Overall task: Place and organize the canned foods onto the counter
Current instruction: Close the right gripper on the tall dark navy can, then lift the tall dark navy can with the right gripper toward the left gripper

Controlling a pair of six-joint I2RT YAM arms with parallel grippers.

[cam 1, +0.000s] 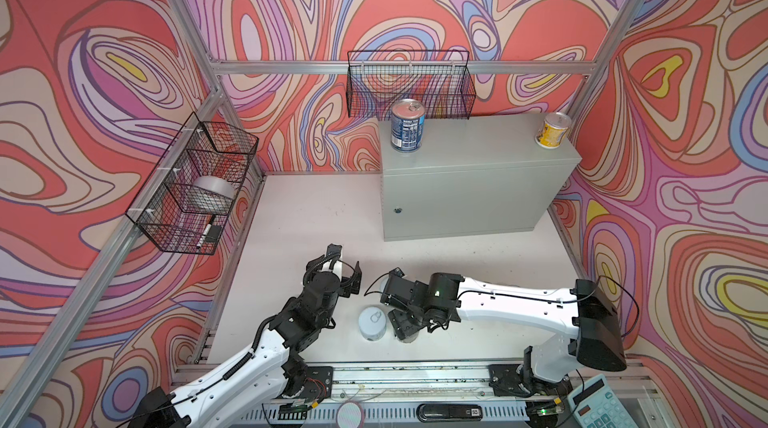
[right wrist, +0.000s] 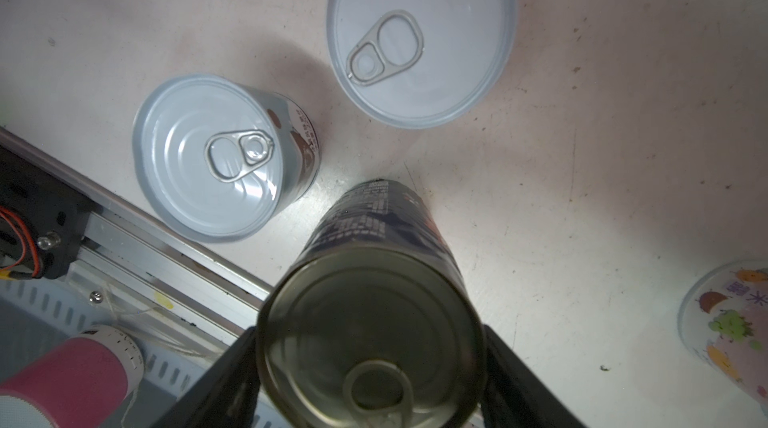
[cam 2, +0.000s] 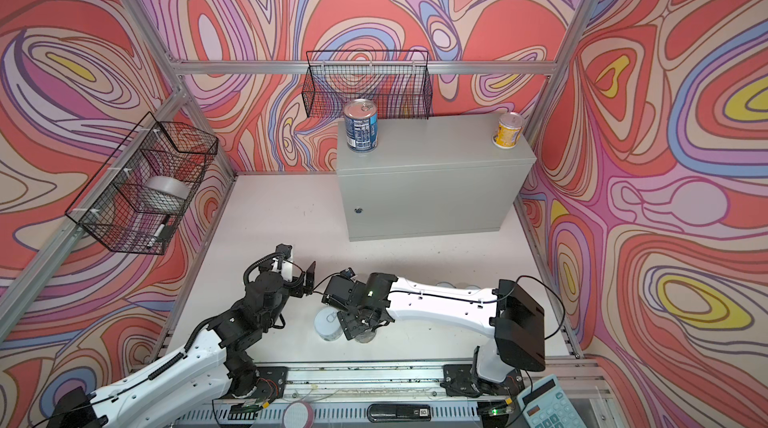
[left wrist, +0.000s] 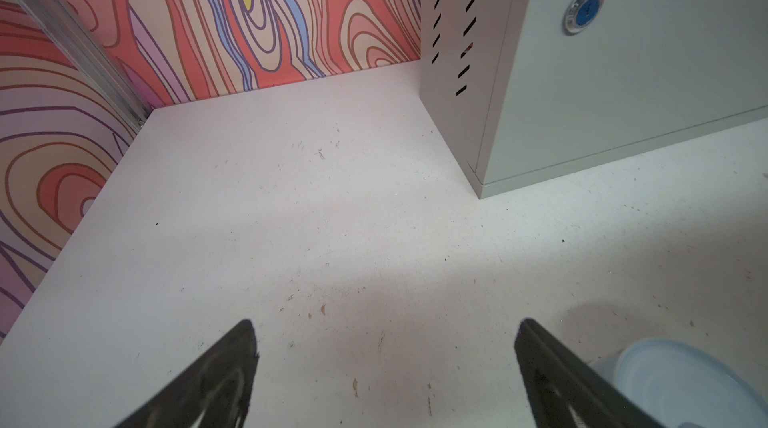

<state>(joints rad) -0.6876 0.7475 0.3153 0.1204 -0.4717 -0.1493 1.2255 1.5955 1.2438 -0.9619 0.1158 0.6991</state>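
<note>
On the grey counter [cam 1: 478,147] [cam 2: 432,155] stand a tall dark blue can [cam 1: 407,124] [cam 2: 360,124] at its left and a yellow can [cam 1: 552,130] [cam 2: 508,130] at its right. My right gripper [cam 1: 405,328] [cam 2: 359,328] [right wrist: 370,332] points down near the table's front edge, and its fingers press both sides of another upright dark blue can [right wrist: 370,280]. Beside it stand a pale blue can [cam 1: 372,322] [cam 2: 326,324] [right wrist: 419,30] [left wrist: 685,380], a white-labelled can [right wrist: 212,155] and a fruit-labelled can [right wrist: 727,322]. My left gripper [cam 1: 347,263] [cam 2: 298,261] [left wrist: 386,324] hangs open and empty over bare table.
A black wire basket [cam 1: 409,85] hangs on the back wall just above the counter. Another basket [cam 1: 195,184] on the left wall holds a silver tape roll [cam 1: 214,193]. A rail [cam 1: 415,376], a pink round object [right wrist: 62,376] and a calculator [cam 1: 594,405] lie along the front edge.
</note>
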